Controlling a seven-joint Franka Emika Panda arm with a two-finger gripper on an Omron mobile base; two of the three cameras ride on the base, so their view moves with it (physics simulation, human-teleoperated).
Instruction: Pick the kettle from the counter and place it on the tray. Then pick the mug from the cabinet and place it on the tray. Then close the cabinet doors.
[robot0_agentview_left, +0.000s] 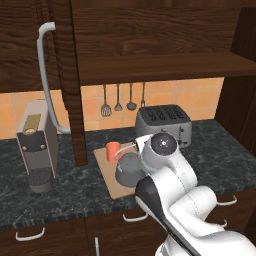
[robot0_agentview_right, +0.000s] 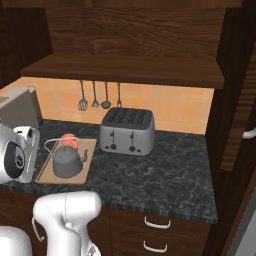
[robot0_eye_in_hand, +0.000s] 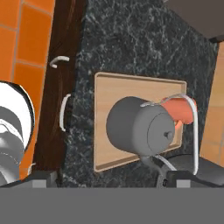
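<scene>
Kettle (robot0_eye_in_hand: 140, 126) and mug (robot0_eye_in_hand: 178, 109) sit on the tray (robot0_eye_in_hand: 114, 89) beneath the downward-pointing hand, fingers (robot0_eye_in_hand: 180, 177) spread empty.

I can read no text, label, brand or number anywhere: not on the toaster (robot0_agentview_right: 127, 131), not on the kettle (robot0_eye_in_hand: 139, 125), and not on the coffee machine (robot0_agentview_left: 36, 145)

Boxy grey metal four-slot toaster (robot0_agentview_left: 165, 124) standing against the orange tiled backsplash (robot0_agentview_right: 165, 107), slots up. Four dark kitchen utensils (robot0_agentview_left: 118, 102) hanging in a row on that tiling, just left of the toaster. Tall grey-and-tan coffee machine (robot0_agentview_left: 36, 145) upright at the far left. Below, dark brown wooden drawers with small curved pale handles (robot0_agentview_right: 157, 222).
</scene>
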